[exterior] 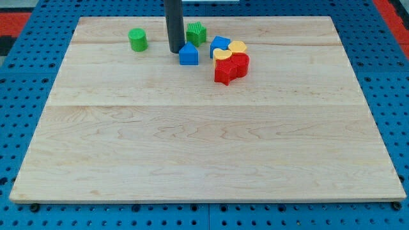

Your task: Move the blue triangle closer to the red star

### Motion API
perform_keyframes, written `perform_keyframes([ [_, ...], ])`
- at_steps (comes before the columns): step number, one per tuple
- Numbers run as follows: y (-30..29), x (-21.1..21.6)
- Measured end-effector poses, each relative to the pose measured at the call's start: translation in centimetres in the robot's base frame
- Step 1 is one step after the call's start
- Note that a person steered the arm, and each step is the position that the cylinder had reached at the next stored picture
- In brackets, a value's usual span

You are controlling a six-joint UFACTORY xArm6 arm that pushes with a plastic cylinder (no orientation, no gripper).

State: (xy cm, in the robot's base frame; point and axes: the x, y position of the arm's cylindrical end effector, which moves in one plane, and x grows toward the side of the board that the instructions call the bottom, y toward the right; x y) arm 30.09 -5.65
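The blue triangle (188, 55) sits near the view's top, a little left of centre. The red star (231, 68) lies to its right and slightly lower, a short gap away. My tip (176, 50) is on the board just left of the blue triangle, touching or nearly touching its left side. A yellow heart (229, 52) rests against the red star's top edge. Another blue block (219, 44) sits behind the yellow heart; its shape is not clear.
A green cylinder (137, 39) stands to the left of my tip. A green star-like block (197, 32) sits just behind the blue triangle, right of the rod. The wooden board (204, 160) lies on a blue perforated surface.
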Motion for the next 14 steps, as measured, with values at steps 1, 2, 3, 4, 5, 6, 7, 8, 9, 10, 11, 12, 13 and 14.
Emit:
perform_keyframes([
  [1,0.1,0.5],
  [2,0.1,0.3],
  [3,0.1,-0.7],
  [4,0.1,-1.2],
  [5,0.7,-0.9],
  [6,1.5,-0.2],
  [7,1.9,0.4],
  [8,2.1,1.1],
  [9,2.5,1.9],
  [10,2.7,2.4],
  [11,3.0,2.7],
  [12,3.2,2.7],
  [13,4.0,2.7],
  [14,4.5,2.8],
])
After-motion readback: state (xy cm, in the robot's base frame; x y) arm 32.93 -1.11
